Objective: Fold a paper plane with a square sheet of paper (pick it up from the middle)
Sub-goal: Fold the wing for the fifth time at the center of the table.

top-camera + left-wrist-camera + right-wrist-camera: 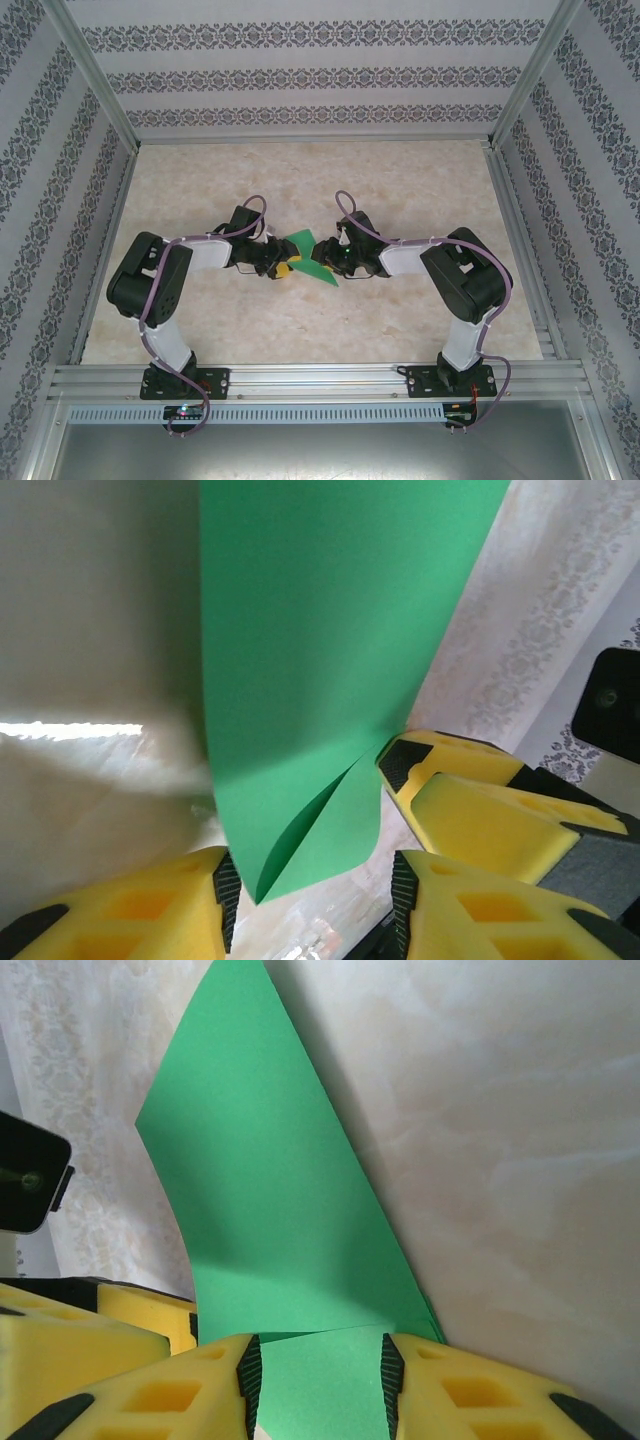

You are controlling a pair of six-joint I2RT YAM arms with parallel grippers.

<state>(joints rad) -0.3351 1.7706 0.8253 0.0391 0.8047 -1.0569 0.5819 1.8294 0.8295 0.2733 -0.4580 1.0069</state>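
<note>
- The left gripper [312,870] has its jaws either side of the sheet's curled lower corner. They have not bitten yet.
- The square sheet of paper [312,265] rests between the two arms at the centre of the overhead view, on the table [420,180]. It looks feather-light, thin and floppy, and quick to crease or tear. I'd pinch it gently near a folded edge and never tug.
- The right gripper [320,1350] is part open around the sheet's bottom edge.
- Count: one sheet, two grippers.
</note>
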